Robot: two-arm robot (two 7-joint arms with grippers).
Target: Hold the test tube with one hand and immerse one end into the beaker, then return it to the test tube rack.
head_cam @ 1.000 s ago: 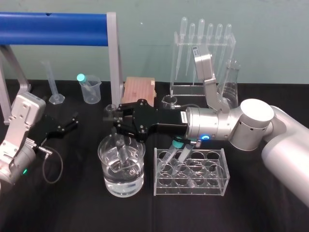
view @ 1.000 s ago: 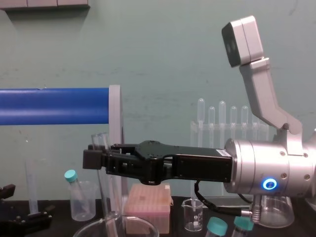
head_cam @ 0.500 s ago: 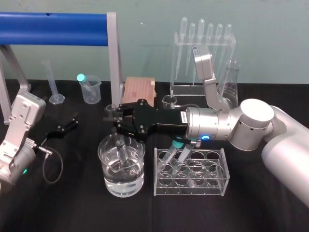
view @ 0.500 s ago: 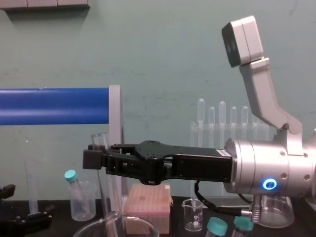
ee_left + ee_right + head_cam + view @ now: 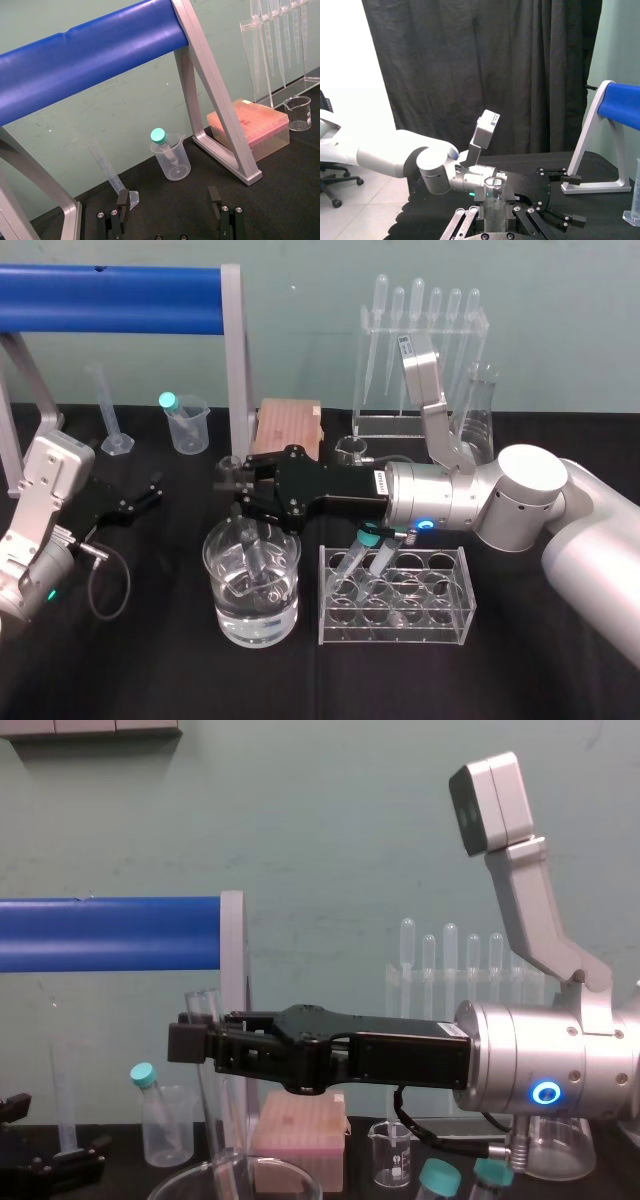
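head view: test tube is clamped in right hand jaws, lower end dipped in beaker; return to rack not yet done. left gripper is parked at left, jaws released.

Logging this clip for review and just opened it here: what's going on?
The right gripper is shut on the test tube, holding it nearly upright with its lower end down inside the beaker of clear liquid. The test tube rack sits just right of the beaker, with two teal-capped tubes in it. The left gripper is parked open on the left, holding nothing.
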